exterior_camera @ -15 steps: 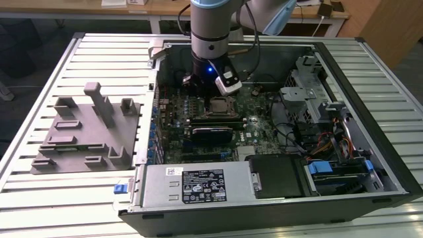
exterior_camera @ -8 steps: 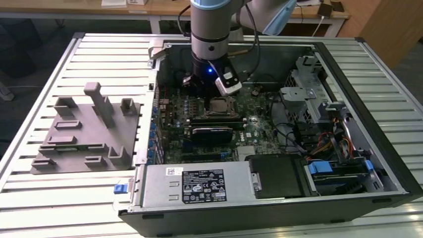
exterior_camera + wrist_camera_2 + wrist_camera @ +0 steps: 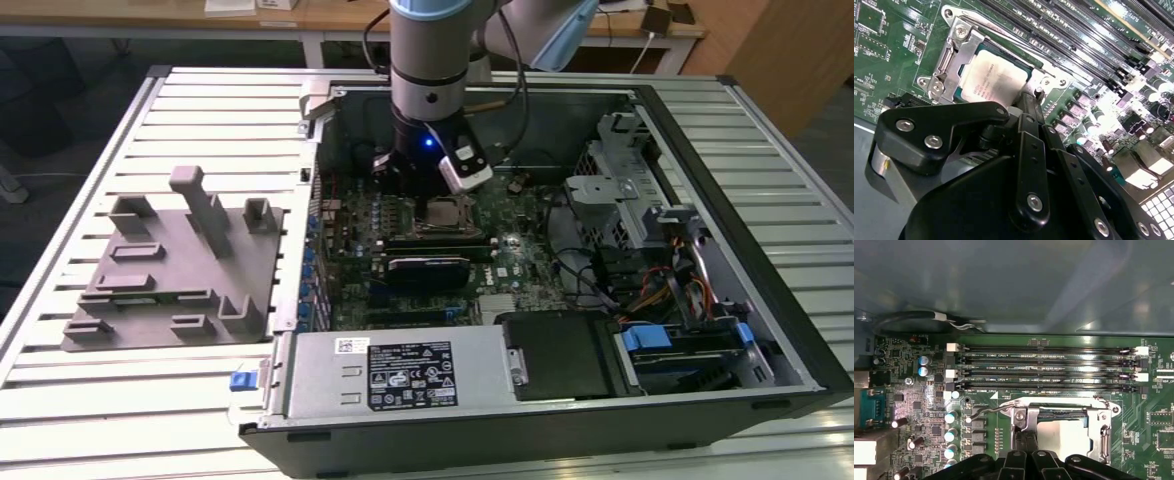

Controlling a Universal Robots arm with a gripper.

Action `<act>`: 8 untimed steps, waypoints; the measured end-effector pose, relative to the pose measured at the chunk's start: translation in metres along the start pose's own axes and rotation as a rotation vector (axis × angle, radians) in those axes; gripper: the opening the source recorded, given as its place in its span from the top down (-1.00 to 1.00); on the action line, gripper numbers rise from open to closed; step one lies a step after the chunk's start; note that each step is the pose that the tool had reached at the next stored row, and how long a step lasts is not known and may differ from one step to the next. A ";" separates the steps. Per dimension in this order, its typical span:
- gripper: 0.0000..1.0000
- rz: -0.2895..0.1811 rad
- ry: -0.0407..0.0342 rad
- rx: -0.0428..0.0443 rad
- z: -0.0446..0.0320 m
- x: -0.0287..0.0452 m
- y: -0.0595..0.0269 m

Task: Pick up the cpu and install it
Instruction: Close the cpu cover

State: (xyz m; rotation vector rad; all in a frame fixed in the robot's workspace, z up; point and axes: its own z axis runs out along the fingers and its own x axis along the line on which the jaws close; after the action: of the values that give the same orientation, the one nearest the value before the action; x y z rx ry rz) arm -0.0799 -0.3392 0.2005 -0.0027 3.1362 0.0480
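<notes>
The cpu [image 3: 995,80], a pale silvery square, lies flat in the motherboard socket with the metal socket frame [image 3: 954,47] around its edges. It also shows in the first wrist view, cpu [image 3: 1061,434], and in the exterior view, cpu [image 3: 445,213], at the middle of the open computer case. My gripper [image 3: 1029,100] hangs just over one edge of the socket, its black fingers [image 3: 1020,440] pressed together with nothing between them. In the exterior view the gripper [image 3: 430,195] sits directly under the arm's wrist. A thin wire lever [image 3: 986,410] stands beside the socket.
Memory slots [image 3: 1049,370] run alongside the socket. A memory module [image 3: 427,270], a power supply [image 3: 400,375] and a drive cage [image 3: 641,210] crowd the case. A grey moulded fixture [image 3: 174,265] lies on the slatted table at the exterior view's left.
</notes>
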 end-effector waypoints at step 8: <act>0.79 -0.001 0.0000 0.0000 0.0003 -0.0063 -0.0001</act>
State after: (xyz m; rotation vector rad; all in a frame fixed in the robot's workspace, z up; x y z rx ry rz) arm -0.0736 -0.3392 0.2003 -0.0037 3.1362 0.0480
